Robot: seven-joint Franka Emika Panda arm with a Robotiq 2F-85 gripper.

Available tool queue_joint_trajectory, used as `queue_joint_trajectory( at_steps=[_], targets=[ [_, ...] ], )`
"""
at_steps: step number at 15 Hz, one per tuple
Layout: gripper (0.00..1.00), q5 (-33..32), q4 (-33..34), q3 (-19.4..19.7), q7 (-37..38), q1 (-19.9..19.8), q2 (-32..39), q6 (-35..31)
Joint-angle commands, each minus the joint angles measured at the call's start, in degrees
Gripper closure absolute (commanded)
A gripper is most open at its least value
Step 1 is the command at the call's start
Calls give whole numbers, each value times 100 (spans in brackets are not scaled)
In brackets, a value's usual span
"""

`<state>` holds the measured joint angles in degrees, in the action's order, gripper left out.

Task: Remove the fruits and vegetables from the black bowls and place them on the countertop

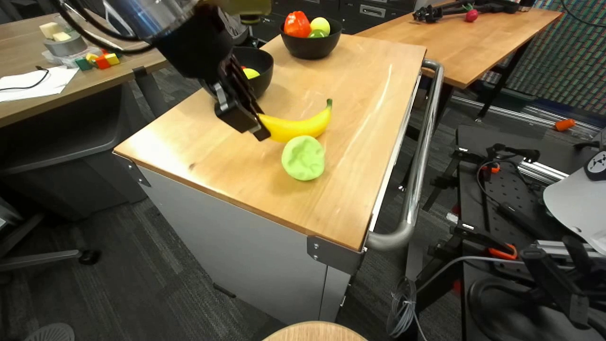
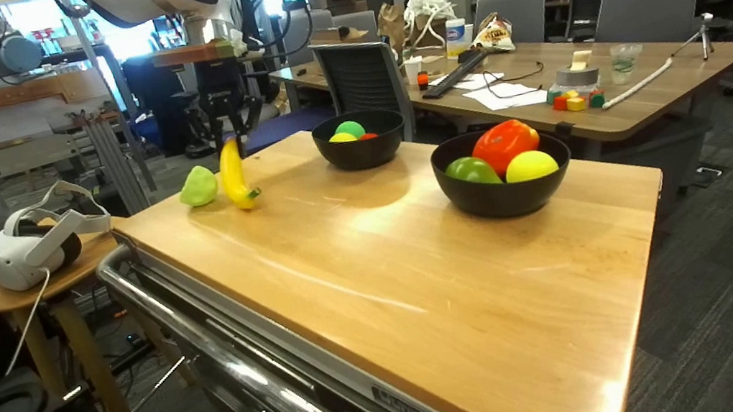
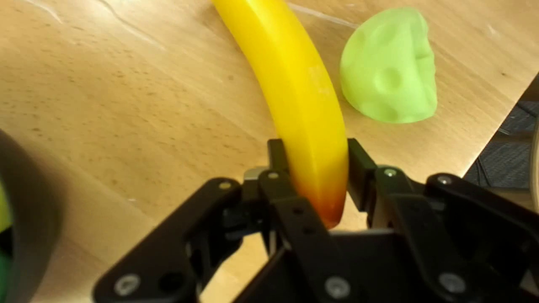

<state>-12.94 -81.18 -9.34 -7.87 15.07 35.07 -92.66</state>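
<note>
My gripper [image 3: 312, 158] is shut on the banana [image 3: 294, 80], its pads on either side near the orange-tipped end. The banana is over the countertop [image 2: 345, 260]; whether it touches the wood I cannot tell. Beside it on the wood sits the pale green cabbage [image 1: 304, 158]. A black bowl [image 2: 508, 203] holds a red piece [image 2: 506, 145], a yellow piece [image 2: 531, 167] and a green piece [image 2: 472, 170]. Nearer the gripper, another black bowl [image 2: 363, 155] contains green [image 2: 349, 128], yellow [image 2: 342, 137] and red [image 2: 367, 137] pieces; its wall shows at the wrist view's left.
Along one side of the cabinet runs a metal rail handle [image 1: 426, 151]. A stool with a white headset [image 2: 28, 253] stands by the countertop's corner. A wooden desk [image 2: 653, 83] with blocks and papers lies behind the bowls.
</note>
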Motion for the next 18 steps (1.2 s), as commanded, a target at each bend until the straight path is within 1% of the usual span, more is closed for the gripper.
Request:
queue_joint_trajectory(
  at_steps=[1, 2, 3, 6, 9, 12, 13, 14, 15, 17, 18],
  targets=[
    [86, 72, -845, -81, 107, 37, -394, -513],
    [84, 45, -935, -88, 94, 50, -414, -593],
    [44, -22, -1015, -75, 98, 69, -441, -714],
    [24, -225, -981, -6, -47, 38, -515, -909],
    [0, -462, -622, 90, -142, -47, -676, -1125],
    [0, -564, -53, 267, 154, -102, -934, -1144],
    [0, 3, 347, 198, 145, -266, -915, -713],
    [0, 46, 585, 73, -874, -435, -925, -888],
    [0, 223, 888, 58, -1094, -525, -848, -886],
    [1, 568, 1509, 57, -1808, -800, -505, -1108],
    [0, -402, 1839, 413, -1852, -587, -183, -965]
  ],
)
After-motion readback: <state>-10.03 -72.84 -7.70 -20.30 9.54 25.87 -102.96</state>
